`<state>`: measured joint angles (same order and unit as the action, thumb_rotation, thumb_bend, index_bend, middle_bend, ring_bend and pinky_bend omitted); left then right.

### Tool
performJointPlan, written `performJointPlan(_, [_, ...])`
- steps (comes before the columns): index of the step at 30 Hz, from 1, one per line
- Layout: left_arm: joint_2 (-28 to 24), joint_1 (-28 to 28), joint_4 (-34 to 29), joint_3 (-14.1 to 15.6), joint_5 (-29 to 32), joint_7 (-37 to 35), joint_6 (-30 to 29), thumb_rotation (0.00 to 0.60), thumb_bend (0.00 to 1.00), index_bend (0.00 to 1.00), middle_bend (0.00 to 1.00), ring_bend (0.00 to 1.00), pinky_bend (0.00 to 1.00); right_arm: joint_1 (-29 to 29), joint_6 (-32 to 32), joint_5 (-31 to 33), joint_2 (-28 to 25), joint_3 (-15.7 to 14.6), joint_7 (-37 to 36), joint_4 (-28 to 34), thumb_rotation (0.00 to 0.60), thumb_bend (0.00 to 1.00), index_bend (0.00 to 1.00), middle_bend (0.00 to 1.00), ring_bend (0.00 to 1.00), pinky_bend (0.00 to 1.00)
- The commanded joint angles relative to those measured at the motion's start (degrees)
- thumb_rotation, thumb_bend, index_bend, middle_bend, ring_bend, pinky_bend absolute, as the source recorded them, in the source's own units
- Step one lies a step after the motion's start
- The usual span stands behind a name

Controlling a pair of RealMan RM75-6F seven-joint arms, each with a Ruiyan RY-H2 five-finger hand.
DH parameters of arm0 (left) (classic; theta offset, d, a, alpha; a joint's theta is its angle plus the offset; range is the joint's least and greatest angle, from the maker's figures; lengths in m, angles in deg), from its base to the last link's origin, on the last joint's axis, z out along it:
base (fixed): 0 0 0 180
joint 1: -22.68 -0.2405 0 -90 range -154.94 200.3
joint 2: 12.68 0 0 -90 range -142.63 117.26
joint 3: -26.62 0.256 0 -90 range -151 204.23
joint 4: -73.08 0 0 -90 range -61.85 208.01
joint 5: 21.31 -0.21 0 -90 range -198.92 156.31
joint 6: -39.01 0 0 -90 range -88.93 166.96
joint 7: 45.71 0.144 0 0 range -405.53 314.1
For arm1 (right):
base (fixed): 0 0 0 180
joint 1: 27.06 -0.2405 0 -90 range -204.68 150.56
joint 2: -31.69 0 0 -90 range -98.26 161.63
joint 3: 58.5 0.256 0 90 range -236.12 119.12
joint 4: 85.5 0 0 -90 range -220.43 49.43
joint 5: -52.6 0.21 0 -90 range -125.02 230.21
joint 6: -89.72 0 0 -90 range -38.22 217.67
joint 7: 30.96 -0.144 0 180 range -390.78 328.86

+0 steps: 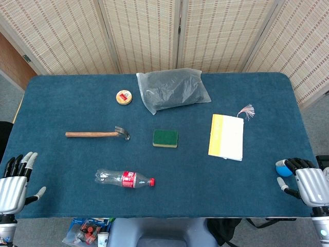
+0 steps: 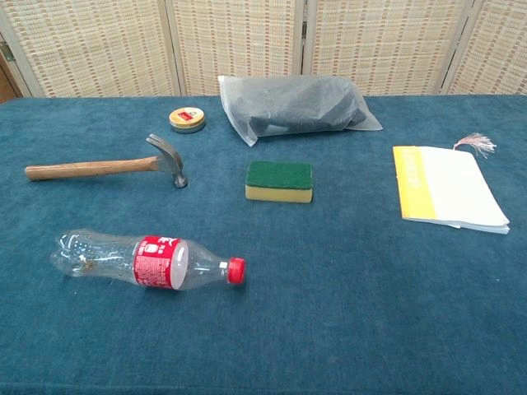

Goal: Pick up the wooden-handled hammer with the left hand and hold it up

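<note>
**A:** What can't you see properly from where you sit?

**B:** Your left hand is cut off at the bottom-left corner of the head view; only the fingers and the back of the palm show, and the chest view misses it altogether. The fingers are spread apart and hold nothing. Your right hand sits at the bottom-right corner, also partly cropped. Its fingers curl in beside a blue ball, but you cannot tell whether they grip it or merely lie against it.

**A:** And the hammer?

**B:** The wooden-handled hammer lies flat on the table, left of centre, handle pointing toward your left side, metal head toward the middle. Nothing touches it.

**A:** What sits around it?

**B:** A plastic bottle with a red label lies on its side nearer you, apart from the hammer. A small round tin rests farther back, and a green sponge just to the right of the hammer head, with a gap between. Bare blue cloth runs from your left hand up to the handle.

**A:** Anything else?

**B:** A grey plastic bag near the far edge; its contents are too dark to make out. A yellow-edged booklet with a tassel lies toward the right.
</note>
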<state>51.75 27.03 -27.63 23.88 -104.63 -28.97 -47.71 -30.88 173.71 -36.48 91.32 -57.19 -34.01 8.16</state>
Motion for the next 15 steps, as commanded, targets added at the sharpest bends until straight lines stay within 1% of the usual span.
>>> performJointPlan(1, [-0.03, 0.02, -0.03, -0.02, 0.01, 0.05, 0.05, 0.6, 0.18, 0.0, 0.0, 0.0, 0.0, 0.03, 0.03, -0.03, 0.0, -0.03, -0.01, -0.01, 0.6, 0.32, 0.37, 0.38, 0.3, 0.3])
performJointPlan(6, [-0.1, 0.19, -0.06, -0.18, 0.04, -0.15, 0.21, 0.6, 0.18, 0.0, 0.0, 0.0, 0.0, 0.16, 0.41, -0.16, -0.19, -0.01, 0.08, 0.09, 0.6, 0.32, 0.37, 0.39, 0.3, 0.3])
performJointPlan(10, [-0.35, 1.07, 0.07, -0.87, 0.03, -1.81, 1.08, 0.6, 0.18, 0.0, 0.0, 0.0, 0.0, 0.29, 1.17, -0.44, -0.71, 0.23, 0.28, 0.41, 0.6, 0.32, 0.37, 0.38, 0.3, 0.3])
performJointPlan(13, [-0.87, 3.19, 0.32, -1.87, -0.52, -4.34, 3.44, 0.6, 0.18, 0.01, 0.0, 0.03, 0.0, 0.34, 2.0, -0.69, -1.29, 0.62, 0.53, 0.87, 0.6, 0.32, 0.37, 0.39, 0.3, 0.3])
performJointPlan(15, [-1.57, 4.86, -0.12, -2.43, -0.58, -6.0, 5.79, 0.6, 0.18, 0.06, 0.0, 0.06, 0.0, 0.33, 2.27, -0.83, -1.65, 0.77, 0.68, 1.13, 0.6, 0.32, 0.37, 0.39, 0.3, 0.3])
